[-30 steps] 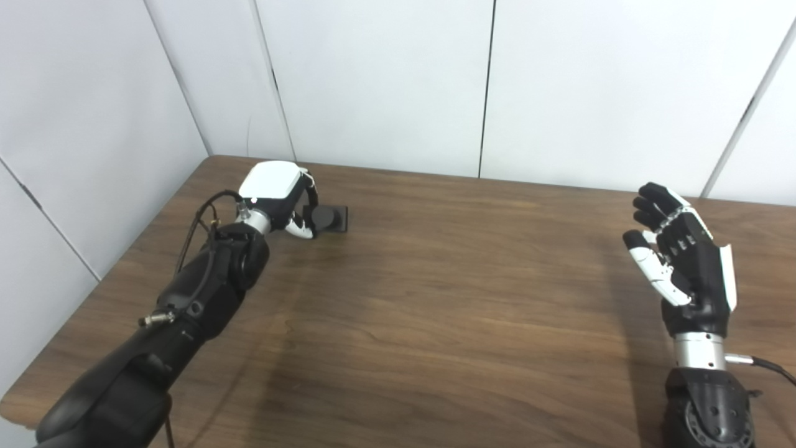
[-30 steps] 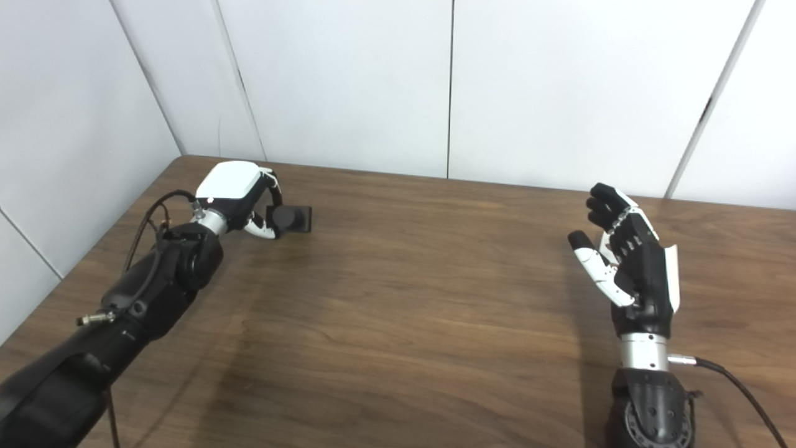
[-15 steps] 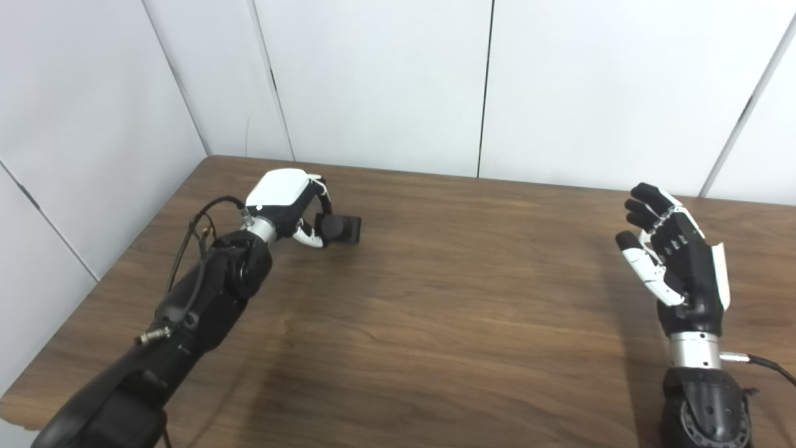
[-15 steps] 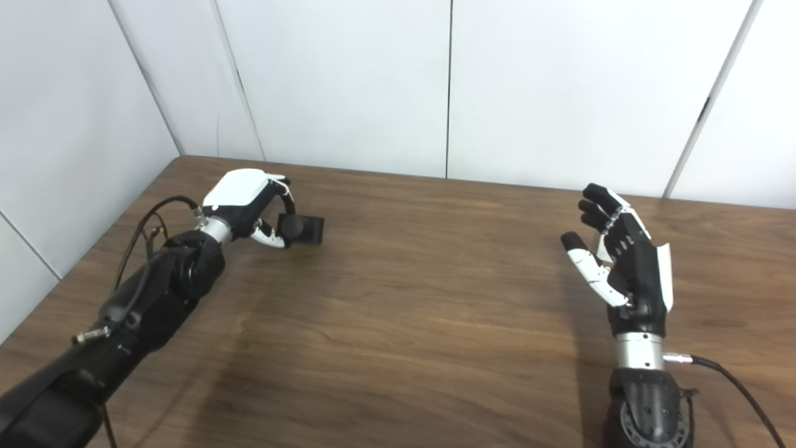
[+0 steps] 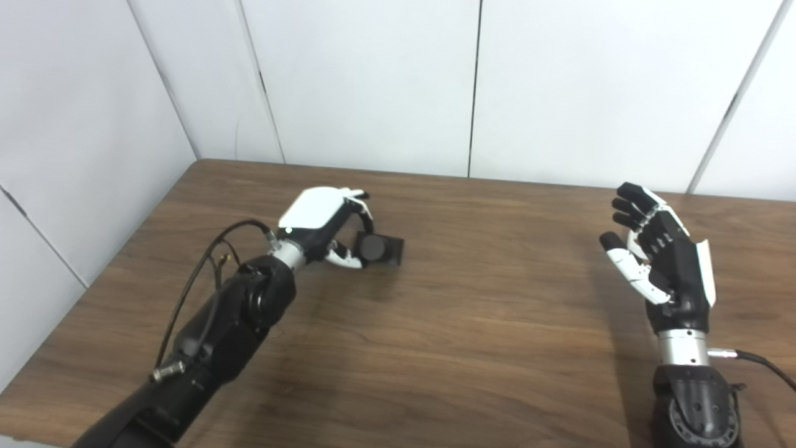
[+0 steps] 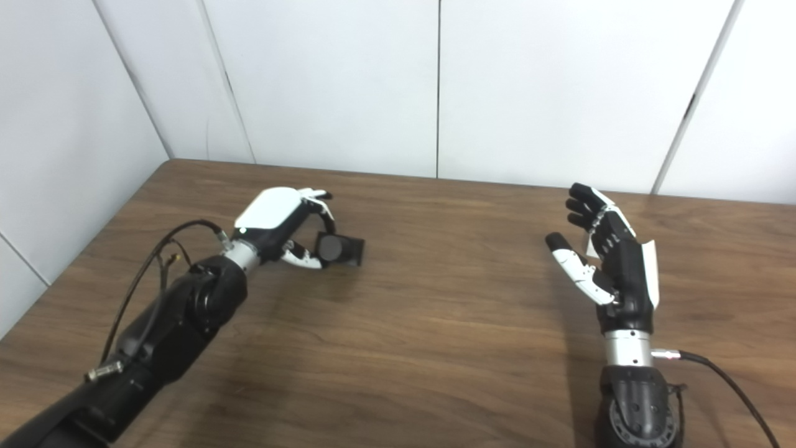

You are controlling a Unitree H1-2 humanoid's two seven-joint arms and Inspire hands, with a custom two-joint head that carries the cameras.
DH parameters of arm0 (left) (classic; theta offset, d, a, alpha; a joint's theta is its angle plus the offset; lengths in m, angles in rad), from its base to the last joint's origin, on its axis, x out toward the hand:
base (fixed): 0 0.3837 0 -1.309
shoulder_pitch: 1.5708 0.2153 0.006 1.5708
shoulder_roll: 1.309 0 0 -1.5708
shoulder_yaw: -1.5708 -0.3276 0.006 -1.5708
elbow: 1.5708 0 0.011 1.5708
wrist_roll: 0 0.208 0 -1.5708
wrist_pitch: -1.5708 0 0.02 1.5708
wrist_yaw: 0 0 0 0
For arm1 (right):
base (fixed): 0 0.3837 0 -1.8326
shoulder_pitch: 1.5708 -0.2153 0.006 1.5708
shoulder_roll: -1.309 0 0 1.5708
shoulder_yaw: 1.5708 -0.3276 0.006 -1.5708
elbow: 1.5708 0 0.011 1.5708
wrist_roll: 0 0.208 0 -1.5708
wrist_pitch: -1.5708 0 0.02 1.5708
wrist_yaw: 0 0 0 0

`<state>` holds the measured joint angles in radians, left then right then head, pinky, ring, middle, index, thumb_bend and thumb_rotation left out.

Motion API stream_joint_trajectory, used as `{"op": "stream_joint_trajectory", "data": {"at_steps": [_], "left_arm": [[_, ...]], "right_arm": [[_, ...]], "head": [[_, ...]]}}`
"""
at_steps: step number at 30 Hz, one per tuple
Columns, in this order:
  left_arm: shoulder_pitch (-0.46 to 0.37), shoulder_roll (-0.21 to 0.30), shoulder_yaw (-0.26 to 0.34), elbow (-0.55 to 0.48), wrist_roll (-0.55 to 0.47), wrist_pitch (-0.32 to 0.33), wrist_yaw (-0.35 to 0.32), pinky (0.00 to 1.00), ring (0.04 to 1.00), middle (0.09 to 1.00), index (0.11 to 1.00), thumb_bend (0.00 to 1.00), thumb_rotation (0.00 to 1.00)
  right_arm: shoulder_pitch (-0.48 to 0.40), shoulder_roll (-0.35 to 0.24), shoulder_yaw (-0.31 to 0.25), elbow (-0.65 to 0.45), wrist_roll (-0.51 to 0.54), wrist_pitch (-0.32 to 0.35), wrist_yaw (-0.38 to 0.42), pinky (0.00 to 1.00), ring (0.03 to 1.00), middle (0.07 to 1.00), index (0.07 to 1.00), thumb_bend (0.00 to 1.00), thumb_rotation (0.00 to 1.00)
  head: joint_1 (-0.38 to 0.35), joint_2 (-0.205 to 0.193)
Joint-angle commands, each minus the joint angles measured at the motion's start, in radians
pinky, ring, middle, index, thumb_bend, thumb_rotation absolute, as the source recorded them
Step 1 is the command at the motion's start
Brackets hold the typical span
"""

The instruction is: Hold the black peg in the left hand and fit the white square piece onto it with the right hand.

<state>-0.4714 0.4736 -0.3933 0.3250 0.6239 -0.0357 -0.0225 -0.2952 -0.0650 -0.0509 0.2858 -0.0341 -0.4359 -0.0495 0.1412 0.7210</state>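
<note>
My left hand (image 5: 317, 214) is shut on the black peg (image 5: 376, 249), a round stub on a square black base, with its fingers curled over the top and its thumb on the near side. It holds the peg on the wooden table (image 5: 472, 330), left of the middle; a shadow lies beside it. My right hand (image 5: 659, 267) is open and empty, held out nearly level over the right side of the table, palm turned left. I see no white square piece in either view.
White wall panels close the table at the back and the left. The table's left edge runs close beside my left forearm (image 5: 217, 330). A cable (image 5: 755, 361) trails from my right wrist.
My left hand has slid the black peg to the right and nearer, towards the table's middle. My right hand has drifted slightly left, still open. The camera has shifted a little.
</note>
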Motion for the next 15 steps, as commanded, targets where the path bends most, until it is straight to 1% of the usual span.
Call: {"op": "stream_joint_trajectory", "data": {"at_steps": [1,3,6,9,12,15], "left_arm": [[0.060,-0.037,-0.081,-0.025,-0.005,-0.032,-0.133,0.79,0.942,0.922,0.497,0.52,0.08],[0.069,-0.036,-0.094,-0.056,-0.007,-0.027,-0.151,0.79,0.947,0.930,0.497,0.52,0.08],[0.084,-0.036,-0.103,-0.098,-0.008,-0.019,-0.166,0.79,0.949,0.930,0.497,0.52,0.08],[0.098,-0.036,-0.111,-0.137,-0.003,-0.010,-0.184,0.81,0.954,0.930,0.498,0.52,0.09],[0.110,-0.032,-0.119,-0.171,0.006,-0.008,-0.199,0.81,0.954,0.925,0.498,0.51,0.09],[0.121,-0.027,-0.129,-0.203,0.009,-0.008,-0.224,0.82,0.956,0.921,0.498,0.51,0.09]], "right_arm": [[0.079,0.032,0.006,0.036,0.011,0.010,-0.006,0.76,0.793,0.814,0.778,0.65,0.40],[0.080,0.038,0.006,0.032,0.011,0.015,-0.009,0.78,0.798,0.814,0.778,0.66,0.40],[0.078,0.040,0.007,0.033,-0.013,0.013,-0.024,0.75,0.783,0.803,0.774,0.67,0.43],[0.078,0.044,0.009,0.034,-0.020,0.009,-0.028,0.75,0.785,0.805,0.775,0.66,0.42],[0.078,0.048,0.011,0.031,-0.018,0.007,-0.028,0.75,0.787,0.809,0.779,0.65,0.41],[0.080,0.053,0.010,0.023,-0.023,0.019,-0.035,0.75,0.789,0.809,0.776,0.66,0.41]], "head": [[-0.005,0.003],[-0.013,0.004],[-0.026,0.008],[-0.042,0.011],[-0.056,0.014],[-0.067,0.020]]}}
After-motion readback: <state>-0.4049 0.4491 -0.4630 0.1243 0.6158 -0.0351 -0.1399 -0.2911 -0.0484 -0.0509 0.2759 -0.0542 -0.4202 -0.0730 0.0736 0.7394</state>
